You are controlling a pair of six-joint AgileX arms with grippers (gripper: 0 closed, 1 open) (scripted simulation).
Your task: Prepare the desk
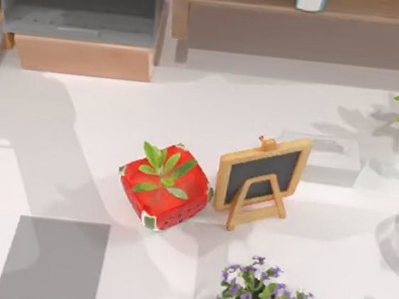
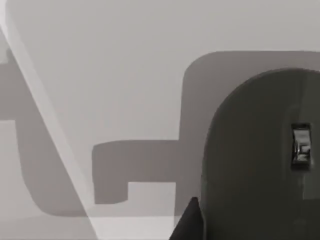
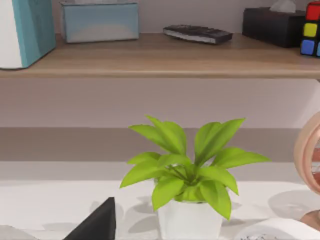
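Smooth white desk (image 1: 211,108), square red pot (image 1: 165,186), wood-framed chalkboard (image 1: 261,176)

No readable text, label, brand, number or sign is found in any of the views. The slate of the small chalkboard (image 1: 262,173) standing on the desk (image 1: 75,179) is left blank. The red pot (image 1: 164,196) beside it is marked with small dark seed-like spots, not letters. On the shelf (image 3: 160,57), the pale blue box (image 3: 100,21), the dark tissue box (image 3: 272,26) and the colour cube (image 3: 311,27) are shown with plain faces, and whatever is printed on the flat dark device (image 3: 197,33) is too small to be made out. The white pot (image 3: 189,220) of the green plant is unmarked.
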